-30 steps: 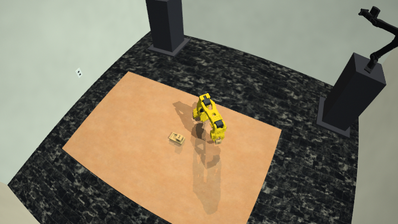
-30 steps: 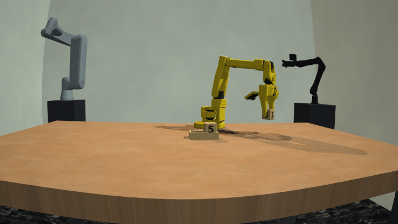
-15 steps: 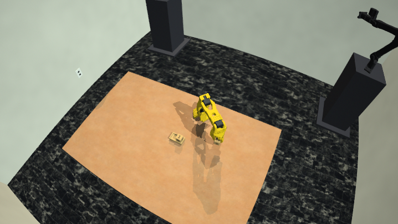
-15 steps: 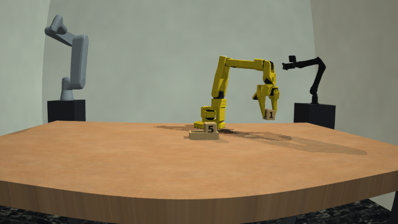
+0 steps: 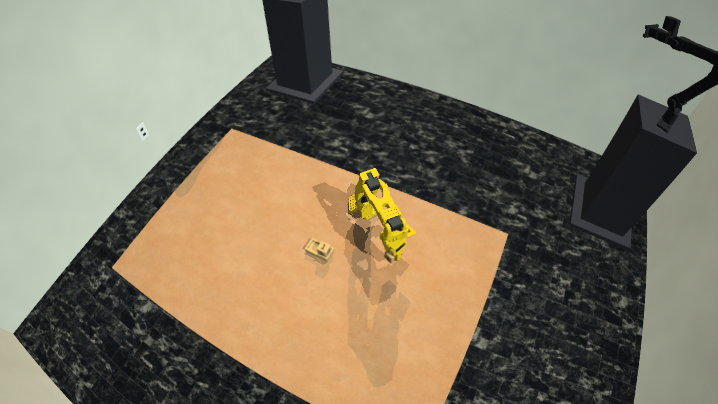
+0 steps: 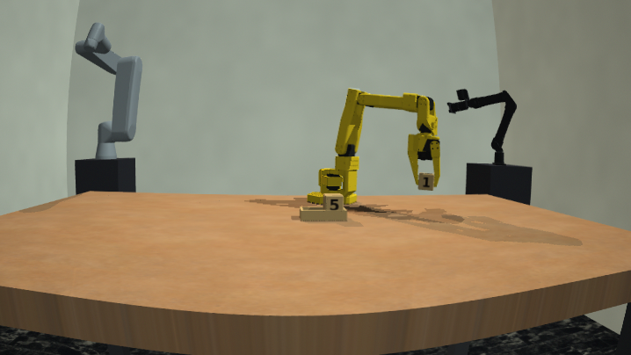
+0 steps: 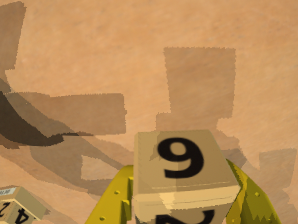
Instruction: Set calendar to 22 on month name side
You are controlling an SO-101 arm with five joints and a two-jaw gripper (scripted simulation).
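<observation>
My yellow gripper (image 6: 425,182) is shut on a tan digit cube (image 6: 425,181) and holds it in the air, well above the table and to the right of the arm's base. The side of that cube toward the exterior camera shows a 1. In the wrist view the held cube (image 7: 182,185) shows a 9 on one face and a 2 on the face below it, between my fingers. The tan tray (image 6: 322,213) lies flat on the table in front of the base. A second cube (image 6: 333,203) stands in its right half and shows a 5. The tray also shows in the top view (image 5: 318,249) and at the wrist view's lower left (image 7: 19,211).
A grey arm on a black pedestal (image 6: 105,174) stands at the back left, and a black arm on another pedestal (image 6: 498,181) at the back right. Both are off the table. The arm's base (image 6: 336,181) stands just behind the tray.
</observation>
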